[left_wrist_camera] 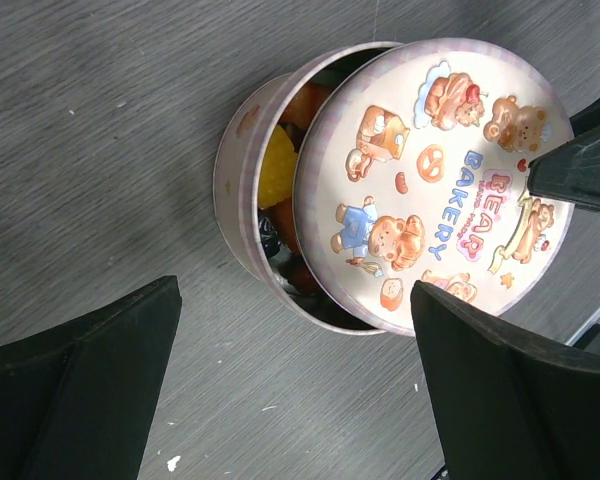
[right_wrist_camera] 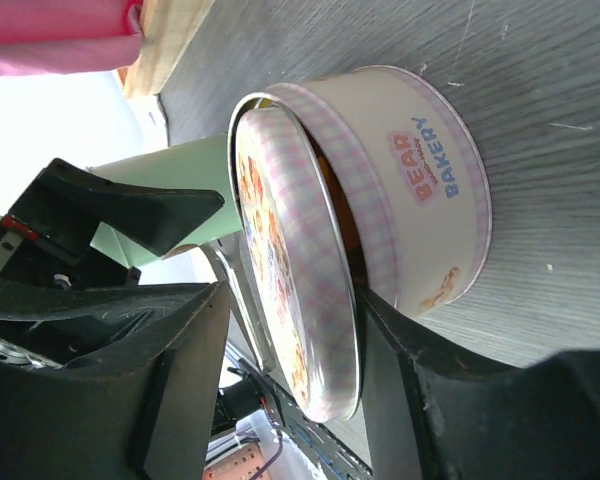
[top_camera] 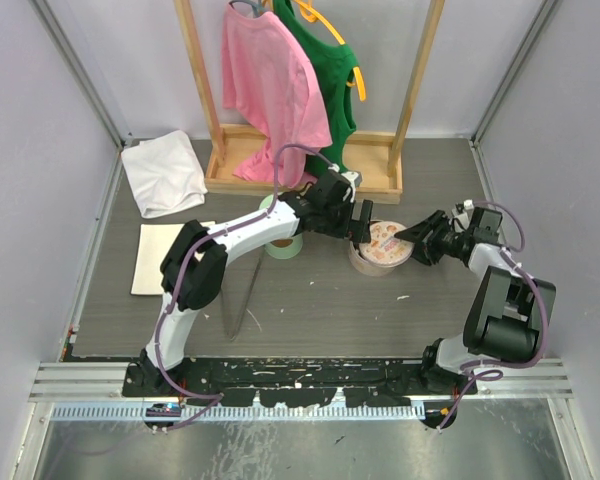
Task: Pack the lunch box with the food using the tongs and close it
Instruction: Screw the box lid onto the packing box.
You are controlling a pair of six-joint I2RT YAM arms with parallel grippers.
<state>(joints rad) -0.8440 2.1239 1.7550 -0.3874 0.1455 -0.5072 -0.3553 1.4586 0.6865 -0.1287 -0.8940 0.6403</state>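
The lunch box (top_camera: 364, 262) is a round pink tin marked "Bear Bakery" (right_wrist_camera: 420, 180). Its bear-printed lid (left_wrist_camera: 435, 180) lies askew on top, shifted to one side and tilted. Through the gap, orange, red and dark food (left_wrist_camera: 277, 175) shows inside. My left gripper (left_wrist_camera: 295, 390) hovers open just above and beside the tin, holding nothing. My right gripper (right_wrist_camera: 295, 300) straddles the lid's edge (right_wrist_camera: 325, 300). One finger rests against the rim and the other stands clear of it. The tongs (top_camera: 245, 297) lie flat on the table, left of the tin.
A pale green roll (top_camera: 283, 243) stands just left of the tin, under the left arm. A white cloth (top_camera: 163, 172) and a cream sheet (top_camera: 160, 258) lie at the left. A wooden rack (top_camera: 310, 170) with pink (top_camera: 270, 90) and green (top_camera: 332, 75) shirts stands behind.
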